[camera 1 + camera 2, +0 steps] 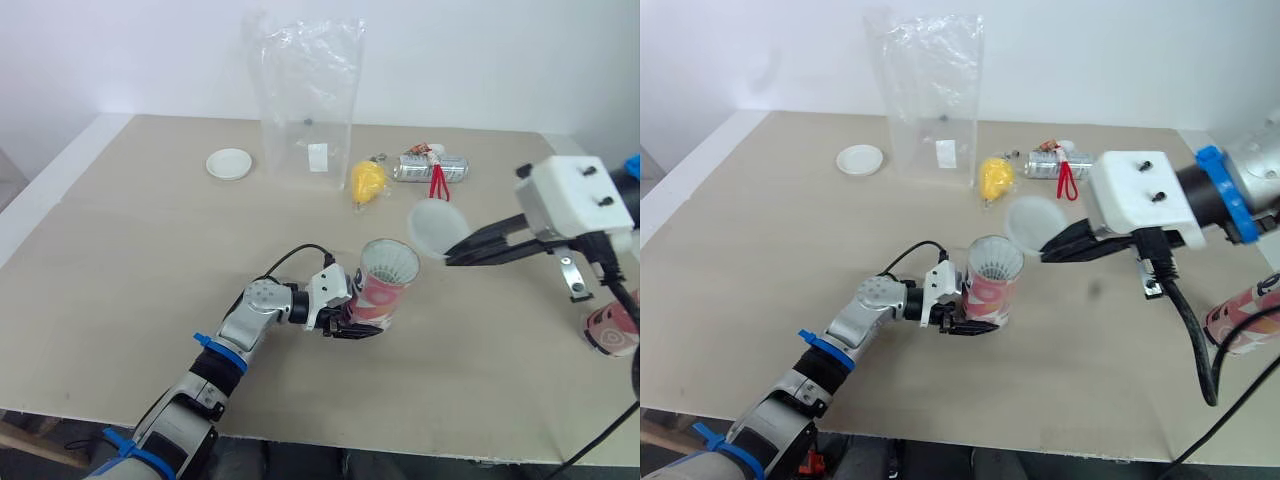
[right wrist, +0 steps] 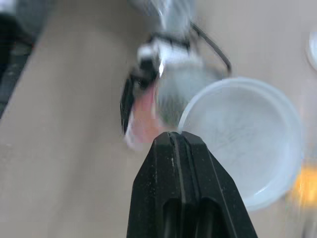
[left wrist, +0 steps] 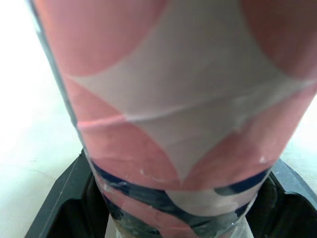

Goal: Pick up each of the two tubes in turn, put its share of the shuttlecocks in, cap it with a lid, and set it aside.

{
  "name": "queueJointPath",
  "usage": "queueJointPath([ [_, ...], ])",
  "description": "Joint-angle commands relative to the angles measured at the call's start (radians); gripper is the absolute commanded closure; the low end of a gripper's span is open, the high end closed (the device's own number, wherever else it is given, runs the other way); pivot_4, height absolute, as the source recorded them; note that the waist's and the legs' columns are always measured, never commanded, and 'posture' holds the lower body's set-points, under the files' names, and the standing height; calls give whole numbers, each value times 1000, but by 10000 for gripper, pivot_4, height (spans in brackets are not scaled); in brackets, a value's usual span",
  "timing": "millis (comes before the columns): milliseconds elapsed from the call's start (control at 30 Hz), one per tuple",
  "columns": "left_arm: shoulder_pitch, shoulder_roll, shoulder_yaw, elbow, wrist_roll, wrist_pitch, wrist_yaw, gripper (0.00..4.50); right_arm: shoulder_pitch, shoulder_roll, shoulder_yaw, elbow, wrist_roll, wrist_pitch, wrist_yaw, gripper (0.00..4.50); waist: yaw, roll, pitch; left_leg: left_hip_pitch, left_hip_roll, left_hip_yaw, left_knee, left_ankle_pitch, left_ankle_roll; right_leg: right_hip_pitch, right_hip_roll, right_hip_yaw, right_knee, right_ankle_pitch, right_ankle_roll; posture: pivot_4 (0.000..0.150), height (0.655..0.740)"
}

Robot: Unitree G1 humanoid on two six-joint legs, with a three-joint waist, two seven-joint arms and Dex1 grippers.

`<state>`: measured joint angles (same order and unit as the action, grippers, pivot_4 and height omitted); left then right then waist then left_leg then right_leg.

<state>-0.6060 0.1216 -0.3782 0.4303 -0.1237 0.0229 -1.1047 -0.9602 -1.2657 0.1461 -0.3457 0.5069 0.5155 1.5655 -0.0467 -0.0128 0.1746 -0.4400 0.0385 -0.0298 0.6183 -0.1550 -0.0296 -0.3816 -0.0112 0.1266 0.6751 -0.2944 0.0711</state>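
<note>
Left gripper [image 1: 352, 320] is clamped around the lower body of the tube [image 1: 383, 288], fingers [image 3: 59, 203] hugging it on both sides. The tube is upright, in front of the bag [image 1: 305, 95] and a little to its right. Its long axis is near vertical, open mouth up, with white shuttlecock [image 1: 389, 263] feathers showing inside. Right gripper [image 1: 452, 257] is pinched tight on a lid [image 1: 437, 228] by its rim. It is tilted on edge, further right of the bag, just clear of the tube's mouth. A second lid [image 1: 229, 163] lies flat just left of the bag. A second tube [image 1: 612, 330] sits far right of the bag.
</note>
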Motion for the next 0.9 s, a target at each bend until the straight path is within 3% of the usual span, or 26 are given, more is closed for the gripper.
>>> queueJointPath([
  [33,25,20,-37,19,28,46,-28,15337,-79,7,70,19,24,-6,49,44449,1,0,0,-1,0,0,-1,0,0,0,0,0,0,0,1,1500,7400],
  [467,38,30,-28,-6,33,56,-13,15337,-229,2,364,115,43,-184,49,44449,0,0,0,0,0,-1,-1,-6,-1,0,0,-1,1,-1,-3,1500,7400],
  [900,53,31,-25,-27,31,68,14,15337,-286,10,475,164,54,-232,49,44449,0,0,0,0,1,-1,0,-6,-1,0,0,-2,2,-3,-1,1500,7400],
])
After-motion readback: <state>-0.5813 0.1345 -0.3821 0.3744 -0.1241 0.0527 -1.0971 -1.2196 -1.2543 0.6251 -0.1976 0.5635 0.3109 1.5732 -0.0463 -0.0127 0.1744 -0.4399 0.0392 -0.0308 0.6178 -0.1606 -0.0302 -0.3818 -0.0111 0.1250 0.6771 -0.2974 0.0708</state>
